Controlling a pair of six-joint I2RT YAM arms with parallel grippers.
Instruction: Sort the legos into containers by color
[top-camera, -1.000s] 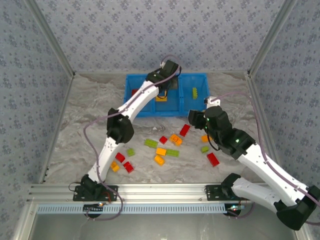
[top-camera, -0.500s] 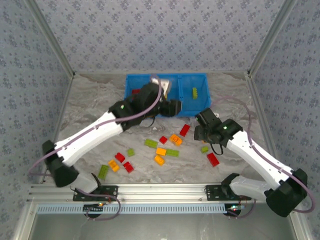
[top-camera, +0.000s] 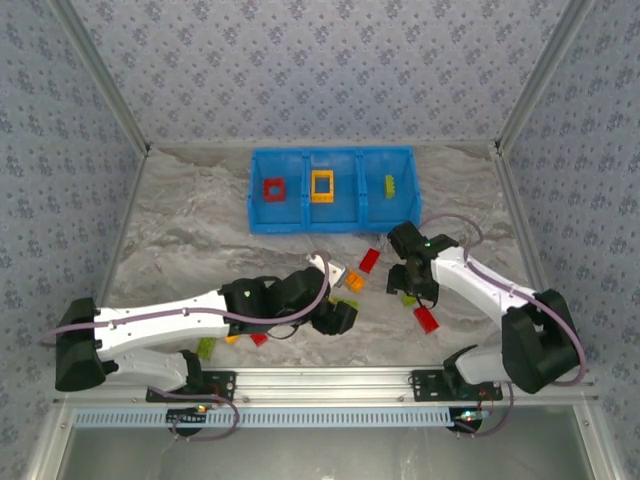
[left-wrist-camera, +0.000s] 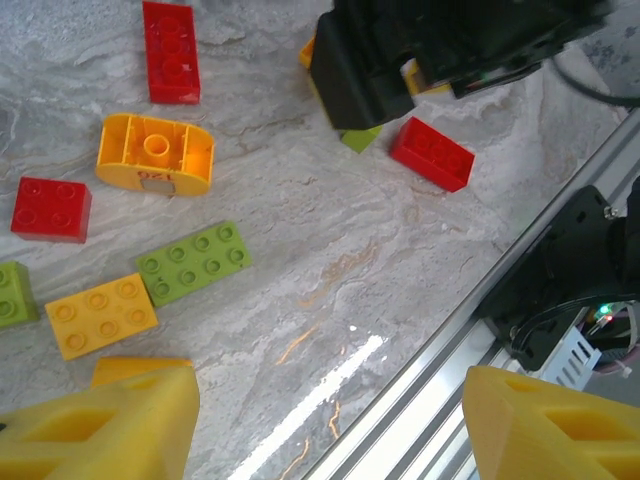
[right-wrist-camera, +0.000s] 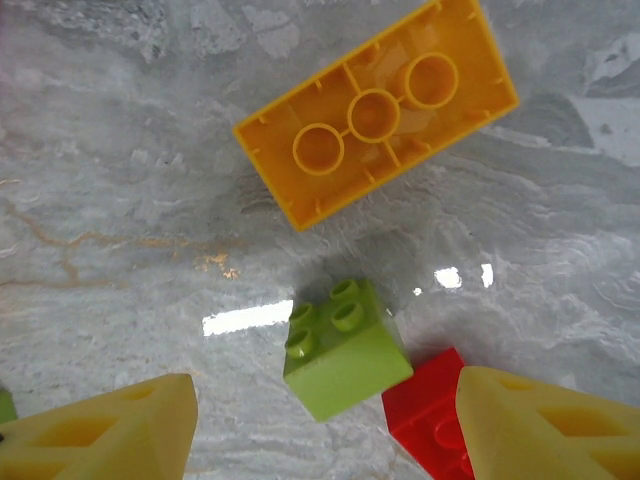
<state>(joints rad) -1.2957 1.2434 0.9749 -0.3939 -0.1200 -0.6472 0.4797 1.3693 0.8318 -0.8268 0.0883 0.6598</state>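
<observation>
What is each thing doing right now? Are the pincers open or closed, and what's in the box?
Left pincer: open, empty.
Right pincer: open, empty, above the small green brick.
Blue tray: upright, one piece in each compartment.
Red frame: in the left compartment.
Yellow frame: in the middle compartment.
Big orange brick: upside down, hollow side up.

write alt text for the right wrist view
An open right pincer hangs over a grey marbled table, a small lime green brick seen between its yellow fingertips. An orange-yellow brick lies upside down beyond it, and a red brick sits close beside the green one.
</observation>
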